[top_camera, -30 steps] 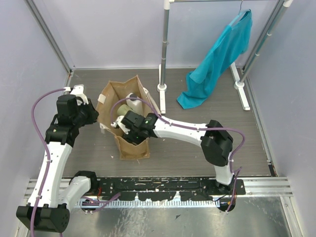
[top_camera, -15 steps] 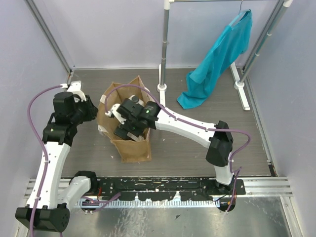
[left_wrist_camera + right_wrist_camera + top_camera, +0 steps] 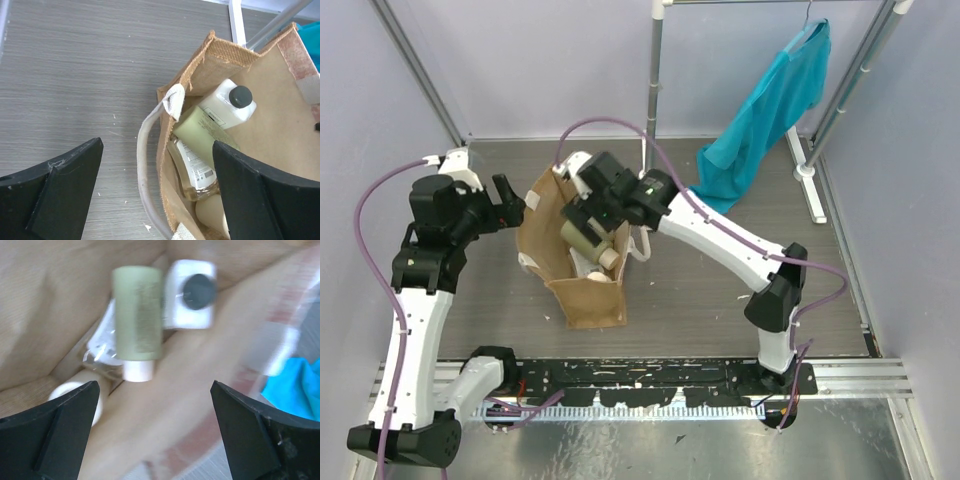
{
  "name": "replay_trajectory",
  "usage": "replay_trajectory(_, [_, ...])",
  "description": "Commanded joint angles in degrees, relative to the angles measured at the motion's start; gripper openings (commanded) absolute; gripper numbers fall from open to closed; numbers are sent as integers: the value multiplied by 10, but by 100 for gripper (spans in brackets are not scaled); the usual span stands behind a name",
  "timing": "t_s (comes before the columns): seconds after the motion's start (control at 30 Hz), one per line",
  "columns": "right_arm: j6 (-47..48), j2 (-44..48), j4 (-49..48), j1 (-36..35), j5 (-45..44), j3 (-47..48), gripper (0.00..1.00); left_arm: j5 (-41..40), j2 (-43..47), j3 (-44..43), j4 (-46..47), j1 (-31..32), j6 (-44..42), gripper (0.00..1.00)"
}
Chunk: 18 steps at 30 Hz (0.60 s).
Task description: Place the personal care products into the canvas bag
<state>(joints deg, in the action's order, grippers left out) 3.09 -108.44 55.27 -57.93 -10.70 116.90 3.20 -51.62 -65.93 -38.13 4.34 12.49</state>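
Tan canvas bag (image 3: 588, 300), olive-green bottle (image 3: 136, 315)

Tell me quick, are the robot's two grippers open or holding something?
Left gripper: open, holding nothing.
Right gripper: open, holding nothing.

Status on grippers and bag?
Left gripper open beside canvas bag. Right gripper open above it. White bottle, olive bottle, amber bottle, cream bottle inside. Nothing blocking.

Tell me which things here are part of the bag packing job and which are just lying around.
Part of the job: canvas bag; inside it, white bottle with dark cap, olive-green bottle, clear bottle, cream bottle.
Just there: teal garment, hanging from the metal rack.
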Motion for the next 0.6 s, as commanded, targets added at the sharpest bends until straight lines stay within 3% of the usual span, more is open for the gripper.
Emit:
replay_trajectory(0.0, [-20,66,-53,71,-24,30,100,-24,-37,-65,-59,-2,-12,98])
replay_trajectory(0.23, [-2,115,-84,186,-63,5,100,-103,-106,-129,-139,-3,-37,98])
replay_trajectory(0.4, [-7,171,-114,256,-76,-82,100,-209,-151,-160,-175,-4,-32,98])
replay_trajectory(0.57, [-14,206,-133,288,-72,-178,100,-302,-156,-162,-168,-4,35,98])
